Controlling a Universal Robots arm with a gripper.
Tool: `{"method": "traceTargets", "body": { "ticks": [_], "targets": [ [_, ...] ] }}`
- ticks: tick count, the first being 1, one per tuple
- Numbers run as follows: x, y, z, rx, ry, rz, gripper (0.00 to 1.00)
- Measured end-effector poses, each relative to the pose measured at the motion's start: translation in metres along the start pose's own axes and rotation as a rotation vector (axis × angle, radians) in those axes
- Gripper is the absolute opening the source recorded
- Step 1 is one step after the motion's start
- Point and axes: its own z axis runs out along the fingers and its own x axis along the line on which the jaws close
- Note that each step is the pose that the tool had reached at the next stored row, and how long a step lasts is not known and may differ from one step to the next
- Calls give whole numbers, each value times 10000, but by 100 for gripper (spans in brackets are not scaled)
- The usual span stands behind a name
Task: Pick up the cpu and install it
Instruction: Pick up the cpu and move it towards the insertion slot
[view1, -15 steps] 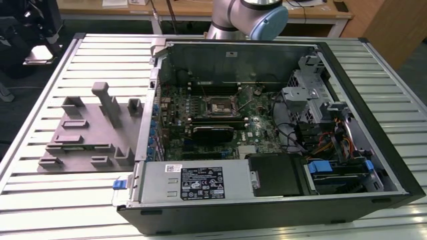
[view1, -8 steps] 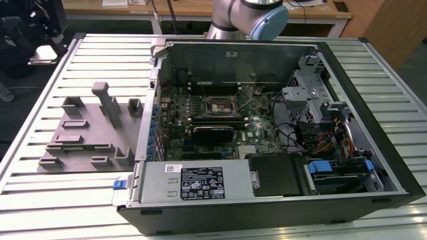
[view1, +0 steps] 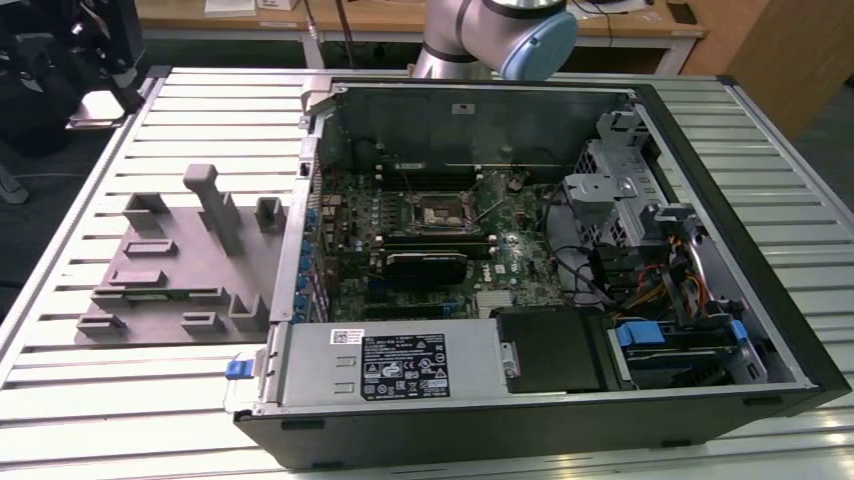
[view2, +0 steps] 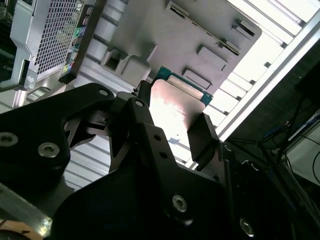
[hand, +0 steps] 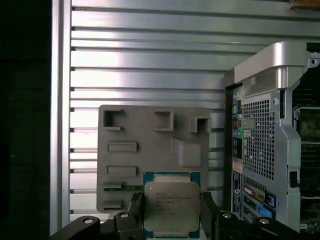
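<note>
Over the grey fixture (hand: 150, 150), the jaws clamp the cpu (hand: 171, 207) by opposite edges; it looks light, stiff and fragile.

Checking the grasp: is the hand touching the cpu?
Touching. In the first wrist view the fingers of the hand press against two opposite edges of the cpu, held above the grey fixture.
</note>
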Motion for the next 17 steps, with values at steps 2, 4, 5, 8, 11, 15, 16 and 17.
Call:
{"method": "traceTargets", "body": {
  "ticks": [2,4,5,8,11,15,16,17],
  "targets": [
    [-25,1,2,0,0,0,54],
    [-50,2,4,0,0,0,54],
    [-63,3,5,0,0,0,54],
    [-101,6,8,0,0,0,54],
    [-139,8,11,0,0,0,54],
    [-185,10,14,0,0,0,54],
    [-198,10,15,0,0,0,54],
    [-213,11,16,0,0,0,54]
  ]
}}
